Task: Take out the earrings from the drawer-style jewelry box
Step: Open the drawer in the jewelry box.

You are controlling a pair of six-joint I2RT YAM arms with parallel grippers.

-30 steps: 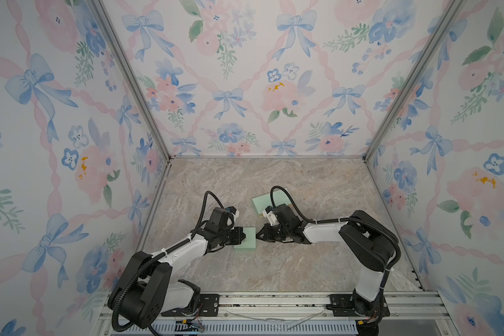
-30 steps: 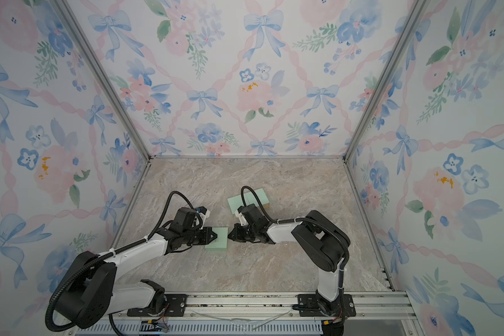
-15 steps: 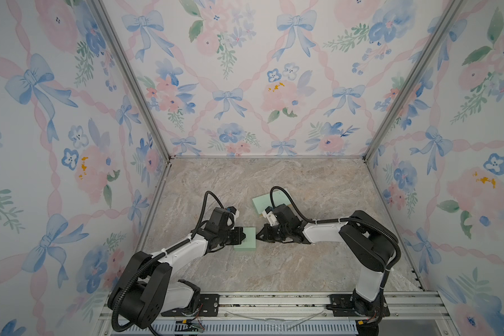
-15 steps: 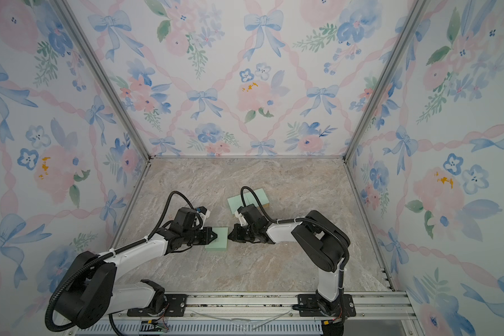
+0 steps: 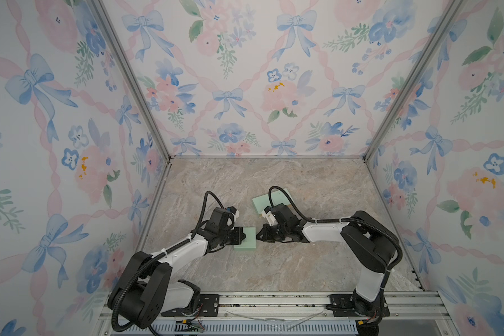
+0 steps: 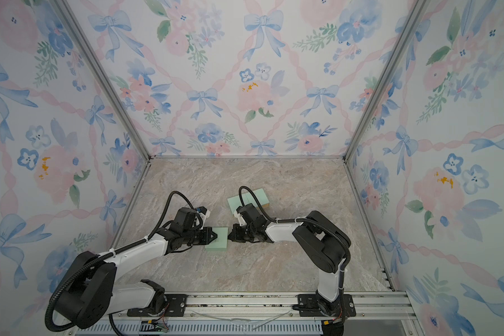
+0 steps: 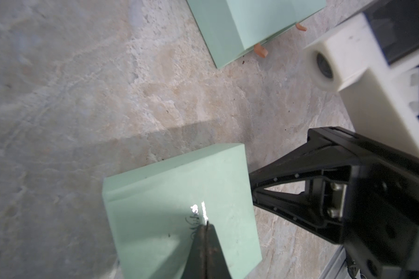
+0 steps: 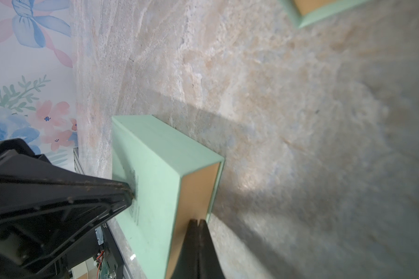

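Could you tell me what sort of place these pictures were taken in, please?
Probably a staged robot test booth, not a real room: a left arm and right arm mounted on a metal rail, flowered wallpaper panels framed by aluminium posts, and a stone-look tabletop.

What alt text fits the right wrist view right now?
A mint-green box lies on the marble table, the shut jaws of the right arm at its tan end. The shut jaws of the left arm rest on its top. Another green piece lies farther off.
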